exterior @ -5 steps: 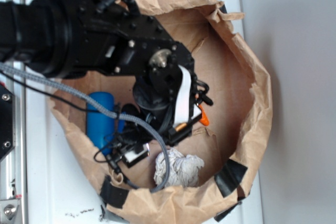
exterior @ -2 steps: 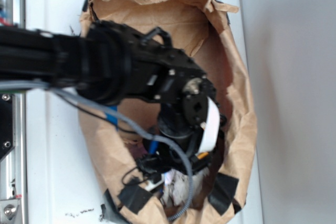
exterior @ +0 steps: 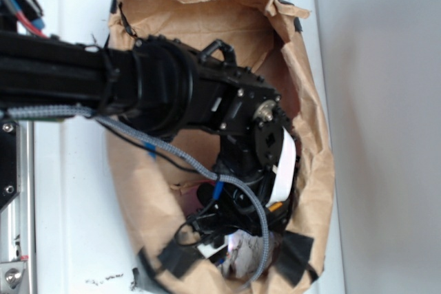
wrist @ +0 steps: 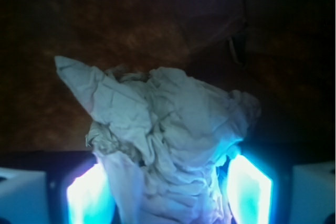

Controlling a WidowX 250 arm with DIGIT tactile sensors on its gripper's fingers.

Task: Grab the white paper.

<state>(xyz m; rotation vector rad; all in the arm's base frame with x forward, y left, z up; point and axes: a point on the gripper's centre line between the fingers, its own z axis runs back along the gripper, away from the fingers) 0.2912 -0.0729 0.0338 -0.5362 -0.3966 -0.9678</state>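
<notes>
Hand (wrist: 168, 182) now astride white paper (wrist: 168, 129).

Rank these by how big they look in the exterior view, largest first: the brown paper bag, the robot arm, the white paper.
1. brown paper bag: its rim spans most of the picture's height.
2. robot arm: nearly as large, but it sits closer to the camera, so this ranking is unsure.
3. white paper: only a small patch shows beneath the arm.

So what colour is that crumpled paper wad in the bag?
Off-white, tinted bluish by light; the wrist view shows the paper wad best.
</notes>
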